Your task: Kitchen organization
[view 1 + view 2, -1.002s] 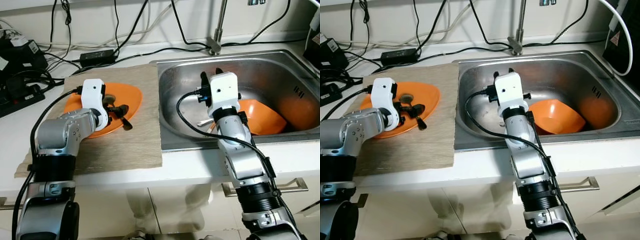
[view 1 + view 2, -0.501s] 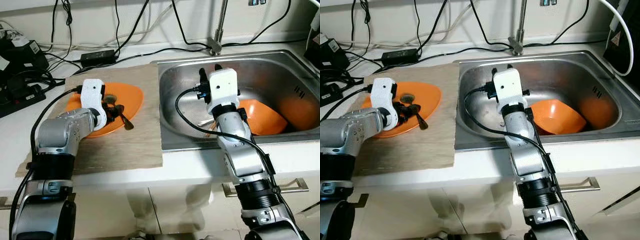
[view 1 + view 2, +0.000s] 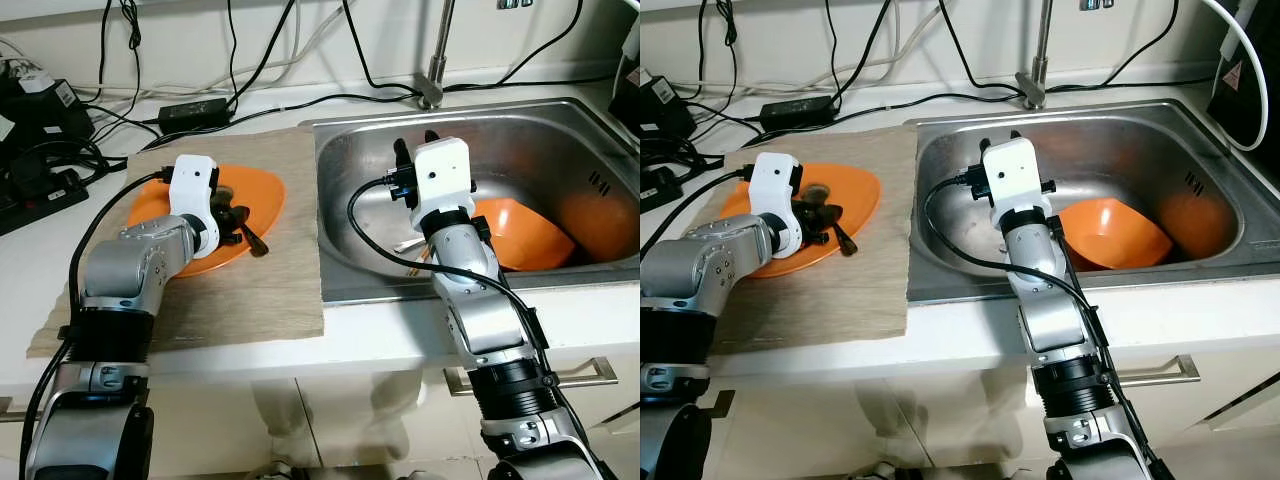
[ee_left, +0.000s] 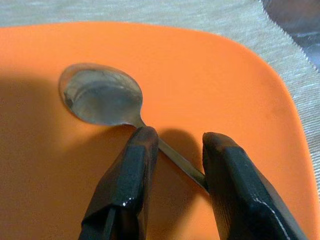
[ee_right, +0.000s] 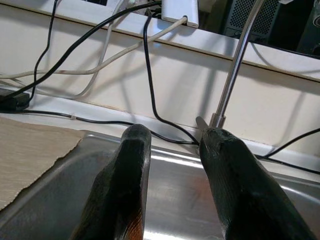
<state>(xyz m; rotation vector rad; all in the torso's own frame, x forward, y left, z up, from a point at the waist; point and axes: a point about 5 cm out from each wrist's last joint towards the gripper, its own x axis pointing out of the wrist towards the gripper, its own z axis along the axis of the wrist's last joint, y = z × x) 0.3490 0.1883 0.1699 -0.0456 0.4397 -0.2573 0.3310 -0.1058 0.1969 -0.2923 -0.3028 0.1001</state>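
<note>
A metal spoon (image 4: 102, 97) lay on an orange plate (image 3: 262, 196), its bowl pointing toward ten o'clock in the left wrist view. Its thin handle ran between the two black fingers (image 4: 131, 170) of the left gripper (image 4: 175, 147), which stood slightly apart and straddled it near the neck. The plate rested on a grey-brown mat (image 3: 270, 290) at nine o'clock from the steel sink (image 3: 540, 130). Over the sink basin hovered the right gripper (image 5: 172, 142), fingers parted and empty. An orange bowl (image 3: 520, 235) lay tilted inside the sink, at three o'clock from that arm.
</note>
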